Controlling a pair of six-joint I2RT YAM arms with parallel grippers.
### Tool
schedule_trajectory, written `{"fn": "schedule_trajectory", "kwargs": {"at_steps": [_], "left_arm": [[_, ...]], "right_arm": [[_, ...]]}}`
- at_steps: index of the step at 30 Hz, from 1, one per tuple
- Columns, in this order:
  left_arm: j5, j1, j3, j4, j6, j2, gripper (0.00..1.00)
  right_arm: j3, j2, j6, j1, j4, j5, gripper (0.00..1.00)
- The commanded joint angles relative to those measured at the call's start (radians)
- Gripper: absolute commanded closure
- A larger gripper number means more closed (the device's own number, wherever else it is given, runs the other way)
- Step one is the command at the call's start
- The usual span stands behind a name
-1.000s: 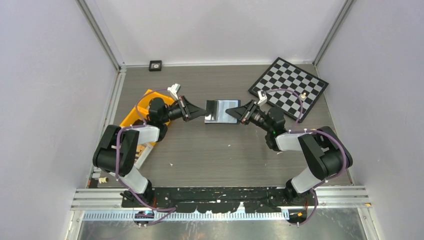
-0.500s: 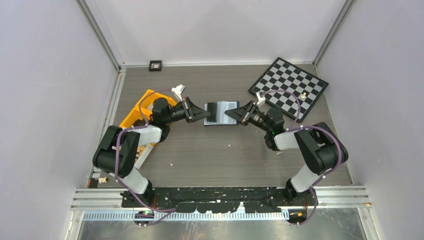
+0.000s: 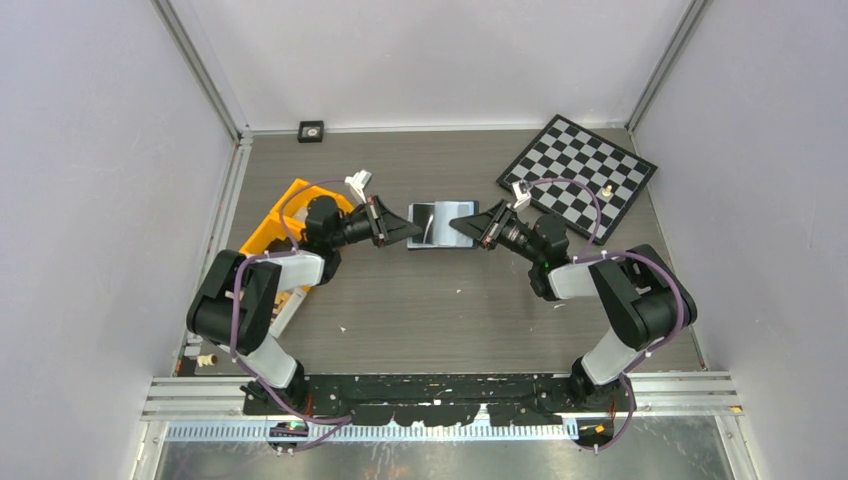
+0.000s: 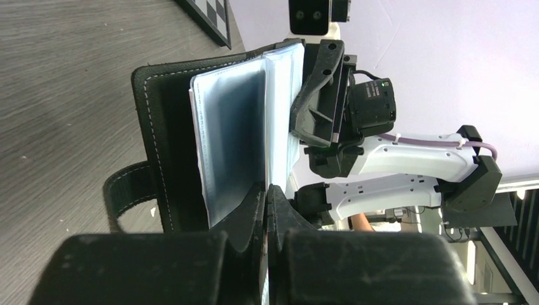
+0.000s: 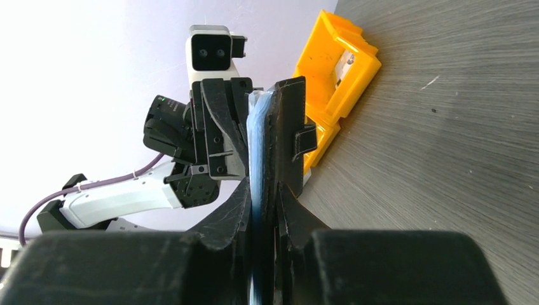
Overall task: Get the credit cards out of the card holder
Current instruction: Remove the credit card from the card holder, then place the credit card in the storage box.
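The black card holder [image 3: 440,222] hangs open above the table's middle, held between both grippers. In the left wrist view its stitched black cover [image 4: 162,127] and strap face me, with pale grey-blue leaves [image 4: 235,133] fanned inside; I cannot tell credit cards from sleeves. My left gripper [image 4: 267,190] is shut on the thin near edge of one pale leaf, at the holder's left side [image 3: 412,228]. My right gripper [image 5: 262,190] is shut on the holder's black cover and blue leaves, at its right side [image 3: 458,225].
An orange bin [image 3: 270,225] sits under the left arm and also shows in the right wrist view [image 5: 337,57]. A chessboard [image 3: 580,175] lies at the back right with a small pale piece [image 3: 606,189] on it. A small black square [image 3: 311,130] sits by the back wall.
The left gripper slid a little to the right and regripped the holder's left edge. The holder's upper face stayed part dark and part pale. The right gripper kept its hold.
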Motion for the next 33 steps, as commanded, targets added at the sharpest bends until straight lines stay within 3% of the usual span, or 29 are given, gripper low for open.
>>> {"fn": "schedule_trajectory", "kwargs": {"at_steps": [1,6,9,19,25,29,33], "left_arm": [[-0.044,0.048,-0.012,-0.006,0.034,-0.054,1.00],[-0.217,0.143,-0.065,-0.319,0.146,-0.201,1.00],[-0.360,0.184,-0.074,-0.527,0.211,-0.309,1.00],[-0.858,0.237,-0.068,-0.929,0.311,-0.574,1.00],[-1.198,0.240,-0.103,-1.077,0.215,-0.705,1.00],[-1.277,0.240,-0.120,-1.111,0.135,-0.711,1.00],[-1.341,0.240,-0.048,-1.258,0.051,-0.644,1.00]], "right_arm": [[0.019,-0.077,-0.061,0.002,-0.065,0.052,1.00],[0.034,-0.185,-0.203,-0.001,-0.412,0.183,0.99],[0.038,-0.232,-0.252,-0.001,-0.515,0.238,1.00],[0.029,-0.225,-0.237,-0.002,-0.453,0.202,0.99],[0.024,-0.235,-0.239,-0.001,-0.437,0.199,1.00],[0.022,-0.237,-0.245,-0.001,-0.437,0.195,1.00],[0.024,-0.227,-0.243,-0.001,-0.429,0.188,0.99]]}}
